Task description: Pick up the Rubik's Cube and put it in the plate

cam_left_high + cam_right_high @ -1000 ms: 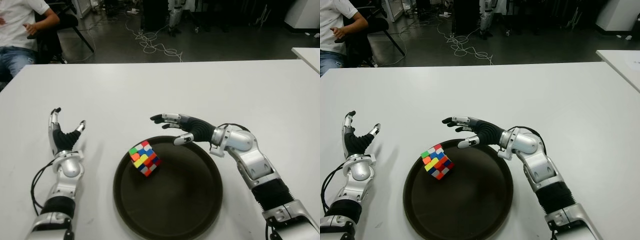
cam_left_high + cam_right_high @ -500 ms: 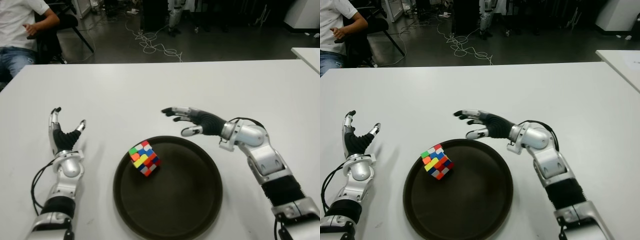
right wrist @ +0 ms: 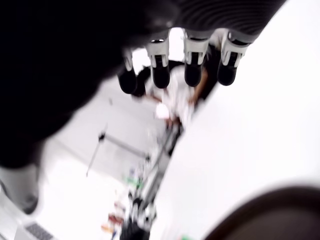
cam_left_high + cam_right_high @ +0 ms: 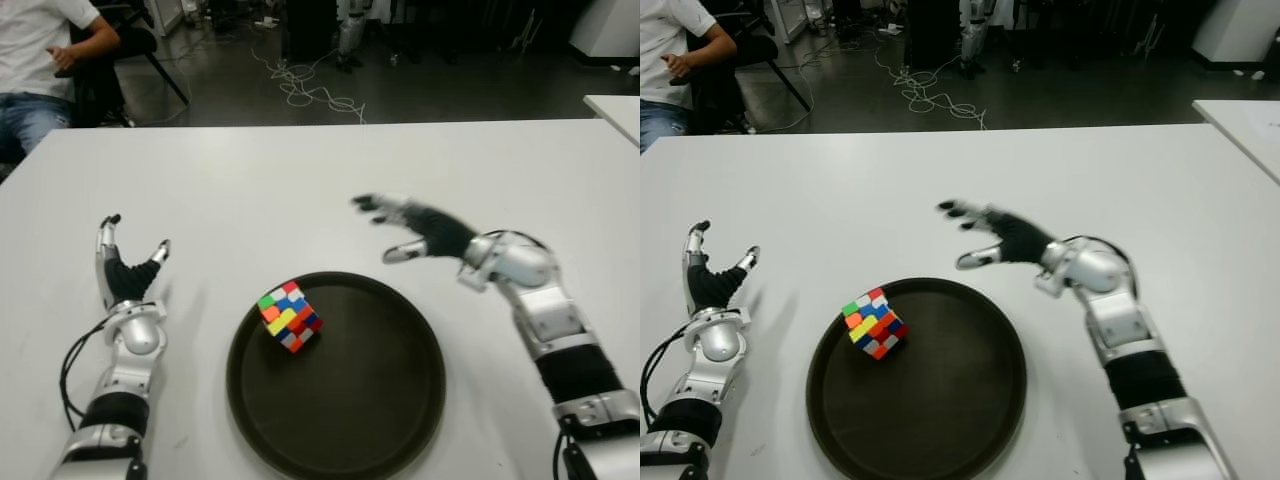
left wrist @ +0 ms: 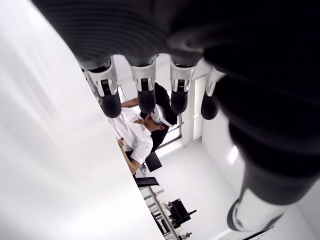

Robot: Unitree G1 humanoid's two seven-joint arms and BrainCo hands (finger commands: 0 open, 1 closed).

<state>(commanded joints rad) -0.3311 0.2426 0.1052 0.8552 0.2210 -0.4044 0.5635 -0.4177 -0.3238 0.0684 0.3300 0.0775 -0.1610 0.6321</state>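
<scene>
While nothing on the left needs handling, the left robot hand [image 4: 128, 272] shows near the left edge of the white worktop [image 4: 300, 180], well apart from the plate, its fingers [image 5: 145, 92] straight and spread with nothing between them; it looks kept out of the way so the job falls to the other arm. To its right sits the dark round plate [image 4: 390, 400], near the front of the worktop. The Rubik's Cube [image 4: 289, 316] lies inside the plate, close to its left rim and tipped onto an edge or corner rather than flat on a face, which suggests it was let go there rather than pressed down squarely. With the cube inside the rim, the task reads as essentially done.

Further right, the right robot hand [image 4: 415, 230] hangs above the worktop just beyond the plate's far right rim, clear of the cube. Its fingers [image 3: 192, 62] are extended and apart, gripping nothing, and its thumb points toward the plate. That open, lifted pose fits a hand with no more to hold, placed where it cannot knock the cube.
</scene>
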